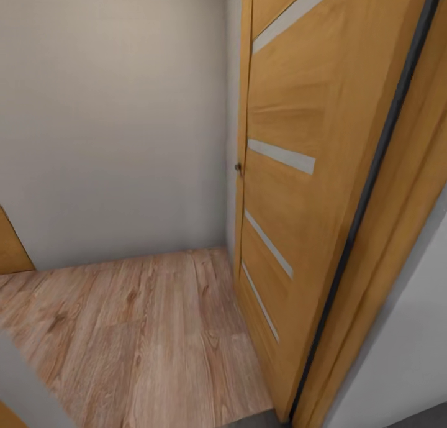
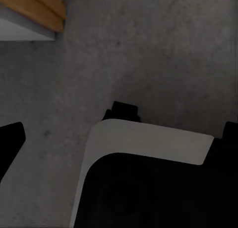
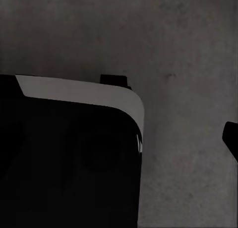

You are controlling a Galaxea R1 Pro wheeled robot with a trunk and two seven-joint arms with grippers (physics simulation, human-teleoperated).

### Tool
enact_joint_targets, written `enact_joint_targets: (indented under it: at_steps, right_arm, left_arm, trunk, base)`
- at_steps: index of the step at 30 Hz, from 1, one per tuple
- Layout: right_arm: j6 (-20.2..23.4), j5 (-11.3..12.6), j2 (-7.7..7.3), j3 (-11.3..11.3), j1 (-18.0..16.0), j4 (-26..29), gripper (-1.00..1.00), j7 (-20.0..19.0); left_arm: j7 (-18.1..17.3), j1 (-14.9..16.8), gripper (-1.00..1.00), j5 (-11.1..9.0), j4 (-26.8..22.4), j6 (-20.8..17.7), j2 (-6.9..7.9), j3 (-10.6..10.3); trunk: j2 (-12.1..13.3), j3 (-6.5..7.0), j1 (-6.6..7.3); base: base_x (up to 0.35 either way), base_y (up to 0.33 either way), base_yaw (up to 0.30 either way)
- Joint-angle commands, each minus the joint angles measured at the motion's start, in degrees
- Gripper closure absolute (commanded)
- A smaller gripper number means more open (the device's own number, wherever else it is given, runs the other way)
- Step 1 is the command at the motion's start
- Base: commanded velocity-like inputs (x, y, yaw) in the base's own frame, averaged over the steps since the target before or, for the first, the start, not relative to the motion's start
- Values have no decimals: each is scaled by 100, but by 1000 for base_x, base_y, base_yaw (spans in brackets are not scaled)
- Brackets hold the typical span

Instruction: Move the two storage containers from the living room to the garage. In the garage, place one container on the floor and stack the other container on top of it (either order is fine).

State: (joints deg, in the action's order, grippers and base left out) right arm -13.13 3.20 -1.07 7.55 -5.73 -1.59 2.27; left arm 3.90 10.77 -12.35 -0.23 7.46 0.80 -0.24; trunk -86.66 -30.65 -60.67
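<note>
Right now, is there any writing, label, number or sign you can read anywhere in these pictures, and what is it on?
None: no text, label, number or sign shows.
The orange wooden door carries just pale glass slits, no lettering.
The pale wall, wood plank floor and grey concrete floor are plain.

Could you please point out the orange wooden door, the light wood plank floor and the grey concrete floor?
Orange wooden door (image 1: 310,117), head view, middle panel.
Light wood plank floor (image 1: 143,335), head view, bare planks.
Grey concrete floor (image 2: 148,54), left wrist view, bare surface.
</note>
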Motion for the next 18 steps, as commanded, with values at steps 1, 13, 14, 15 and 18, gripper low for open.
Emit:
enact_joint_targets:
  at_steps: [1,13,14,15,18]
  right_arm:
    - [-32,35,1,47,-7,-17,-100,12]
    - [-32,40,-7,45,-7,-17,-100,10]
    - [-32,40,-7,45,-7,-17,-100,10]
    - [-32,40,-8,45,-7,-17,-100,10]
    - [-32,40,-8,44,-7,-17,-100,10]
  left_arm:
    - [5,4,-100,-31,5,18,-1,-5]
    - [5,4,-100,-31,5,25,-1,-5]
    - [5,4,-100,-31,5,26,-1,-6]
    - [5,4,-100,-31,5,27,-1,-4]
    - [5,4,-100,-31,5,30,-1,-3]
  trunk:
    - [-2,-6,-3]
    - [-2,-6,-3]
    - [-2,-6,-3]
    - [-2,-6,-3]
    - [-2,-6,-3]
  base:
    - [322,0,198]
    - [307,0,257]
    - [252,0,272]
    - [175,0,272]
    - [95,0,272]
